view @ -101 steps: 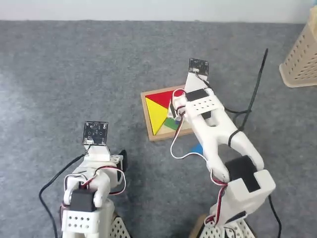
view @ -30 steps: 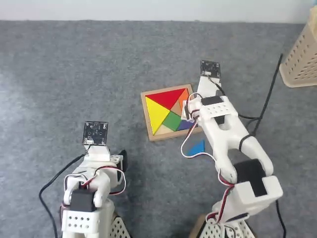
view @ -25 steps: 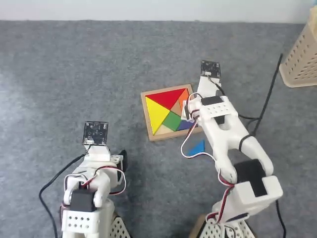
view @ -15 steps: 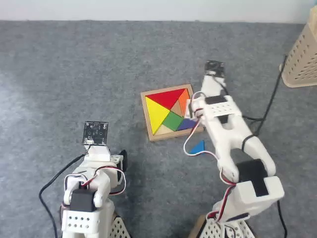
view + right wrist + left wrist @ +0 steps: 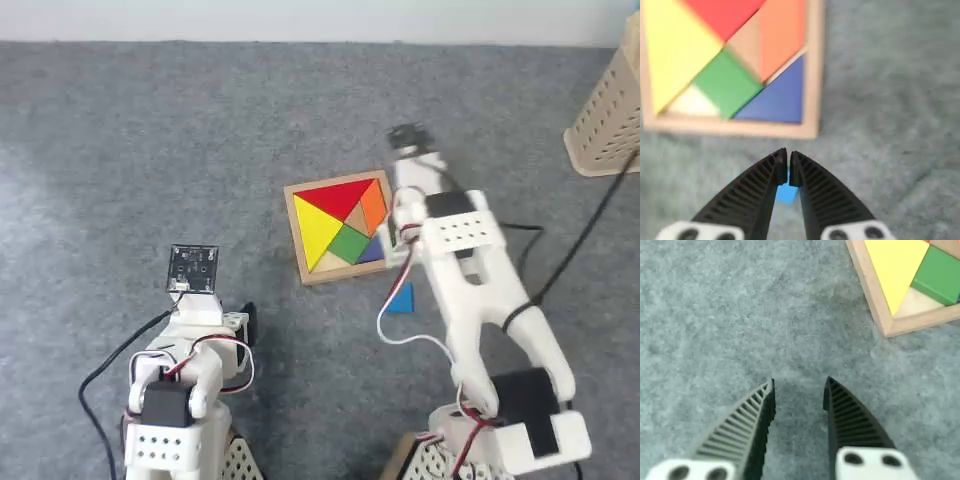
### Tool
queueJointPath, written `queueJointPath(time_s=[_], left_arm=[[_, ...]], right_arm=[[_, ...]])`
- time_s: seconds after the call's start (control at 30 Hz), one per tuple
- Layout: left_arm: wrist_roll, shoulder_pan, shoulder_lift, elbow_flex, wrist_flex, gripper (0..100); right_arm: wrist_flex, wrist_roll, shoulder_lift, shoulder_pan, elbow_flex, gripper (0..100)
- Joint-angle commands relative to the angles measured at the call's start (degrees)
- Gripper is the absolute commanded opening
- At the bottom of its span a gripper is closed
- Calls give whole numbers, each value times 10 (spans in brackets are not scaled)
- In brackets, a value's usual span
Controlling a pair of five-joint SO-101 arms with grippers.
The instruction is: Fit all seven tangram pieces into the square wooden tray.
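The square wooden tray (image 5: pixel 292 232) holds fitted tangram pieces (image 5: pixel 318 232), a light blue triangle (image 5: pixel 400 299) lies on the carpet (image 5: pixel 150 130) just off its five o'clock corner (beneath the right gripper (image 5: pixel 788 151), pinched together on nothing), and the left gripper (image 5: pixel 800 381) gapes apart over carpet at seven o'clock.

Grey carpet (image 5: pixel 150 130), beige basket (image 5: pixel 608 110) at edge

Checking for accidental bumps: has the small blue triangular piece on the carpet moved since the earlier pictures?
No. The small blue triangular piece lies in the same spot, just off the same corner of the square wooden tray.
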Motion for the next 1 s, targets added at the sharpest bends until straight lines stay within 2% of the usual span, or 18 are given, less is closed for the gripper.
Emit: queueJointPath(time_s=[0.0, 0.17, 0.4, 0.53, 0.63, 0.77, 0.97], left_arm=[[4, -3, -11, -1, -4, 152], [4, -3, -11, -1, -4, 152], [4, -3, -11, -1, -4, 152], [4, -3, -11, -1, -4, 152], [4, -3, -11, -1, -4, 152], [4, -3, -11, -1, -4, 152], [4, -3, -11, -1, -4, 152]], right_arm=[[33, 62, -1, -42, 6, 45], [44, 73, 27, -56, 5, 188], [65, 73, 29, -55, 10, 191], [73, 149, 26, -46, 20, 191], [73, 144, 27, -46, 24, 191], [68, 52, 32, -29, 21, 191], [72, -218, 33, -29, 21, 194]])
